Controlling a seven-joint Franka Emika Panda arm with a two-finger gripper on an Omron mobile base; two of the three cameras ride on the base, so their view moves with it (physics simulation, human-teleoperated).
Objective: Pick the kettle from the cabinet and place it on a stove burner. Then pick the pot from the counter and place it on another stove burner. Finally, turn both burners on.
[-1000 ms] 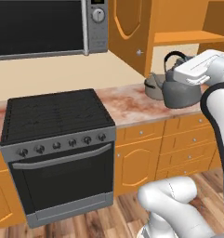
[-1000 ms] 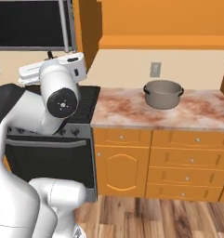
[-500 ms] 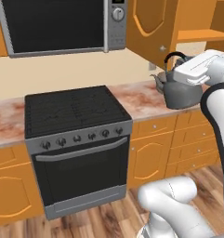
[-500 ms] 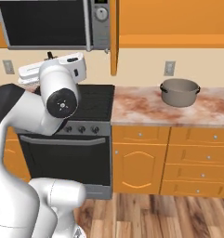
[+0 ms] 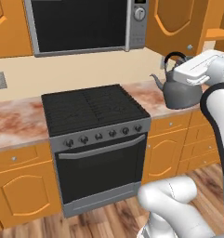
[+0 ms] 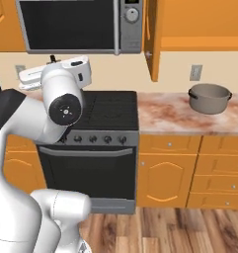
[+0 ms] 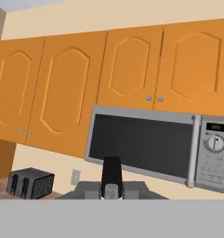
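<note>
Two placements remain: your gripper, closed on the kettle handle, carries it; pot waits; burners off.

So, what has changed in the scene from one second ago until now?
The base has driven sideways, so the stove burners now sit near the middle of the left base view instead of at its left. The kettle travelled along with the hand, hanging from the shut gripper by its handle. The pot rests in its place on the counter, and the kettle has not been set down.
</note>
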